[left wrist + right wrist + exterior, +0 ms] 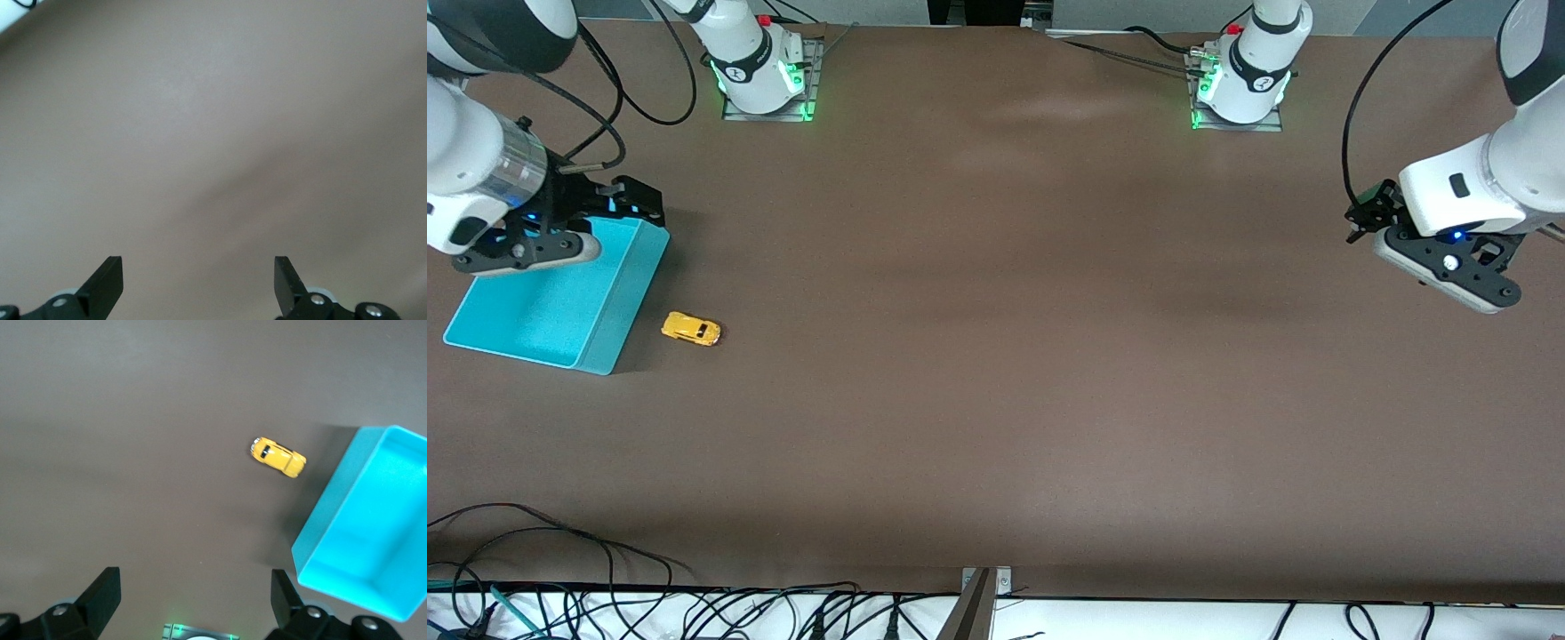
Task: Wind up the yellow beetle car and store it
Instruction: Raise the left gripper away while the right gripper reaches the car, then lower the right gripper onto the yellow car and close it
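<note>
The yellow beetle car (691, 329) stands on its wheels on the brown table (996, 356), toward the right arm's end and just beside the long outer wall of the turquoise bin (560, 307), apart from it; the bin is empty and lies close to that end's edge of the table. The car is judged light, rigid and smooth-shelled, so its rounded roof would tend to slip from a pinch; the flatter flanks above the wheels appear the surer place to take hold, fingers set across its width. Being free on its wheels, it is likely to roll if nudged along its length. The right gripper (600, 218) hangs over the corner of the bin nearest the robots' bases, fingers spread wide and holding nothing. The left gripper (1371, 213) waits over bare table at the left arm's end, well apart from the car, fingers likewise spread and empty.
</note>
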Motion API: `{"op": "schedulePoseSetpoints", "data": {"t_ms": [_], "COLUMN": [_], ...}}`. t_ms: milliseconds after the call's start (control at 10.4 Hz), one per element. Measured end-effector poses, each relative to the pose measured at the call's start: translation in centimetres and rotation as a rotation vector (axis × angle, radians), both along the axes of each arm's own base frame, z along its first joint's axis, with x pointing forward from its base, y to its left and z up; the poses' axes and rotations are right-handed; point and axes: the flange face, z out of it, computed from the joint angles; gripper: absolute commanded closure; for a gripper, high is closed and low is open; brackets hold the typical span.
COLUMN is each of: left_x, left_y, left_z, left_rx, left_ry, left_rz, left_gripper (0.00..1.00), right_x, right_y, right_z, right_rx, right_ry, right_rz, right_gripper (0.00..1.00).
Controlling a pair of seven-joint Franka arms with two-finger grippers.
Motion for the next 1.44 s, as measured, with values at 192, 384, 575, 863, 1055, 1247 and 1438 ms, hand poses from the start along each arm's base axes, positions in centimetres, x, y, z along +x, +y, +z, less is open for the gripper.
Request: {"op": "schedulePoseSetpoints", "data": {"t_ms": [192,384,575,863,1055,1247,1438], "left_x": [-0.4,-1.8,-3.9,-4.8,-4.8,-4.8,-5.2], "left_y": [5.3,7.5,7.3,6.5,6.3,5.0,4.3], "left_z": [-0.7,-1.3,-0.9,-0.2,-0.2,-0.2,0.1], "left_rx": [-0.062,-0.064,-0.064,-0.065,-0.033,-0.025,-0.020], "left_ry": [0.007,-0.051,-0.086,-0.101,-0.104,-0.102,-0.068], "left_rz": [0.127,0.176,0.201,0.229,0.232,0.235,0.238], "left_gripper": [0.00,0.00,0.00,0.00,0.00,0.00,0.00], "right_x": [0.9,1.0,1.1,1.2,1.6,2.2,2.4], "right_y": [0.5,-0.3,-2.0,-4.6,-6.1,-7.6,-8.6], "right_z": [-3.2,-6.6,-10.0,-15.2,-17.9,-20.4,-22.8], "right_rx": [0.025,0.055,0.083,0.120,0.146,0.162,0.178], "right_ry": [-0.003,-0.005,-0.025,-0.038,-0.035,-0.046,-0.041], "right_rz": [0.137,0.302,0.463,0.677,0.798,0.890,0.941], "right_gripper": [0.00,0.00,0.00,0.00,0.00,0.00,0.00]}}
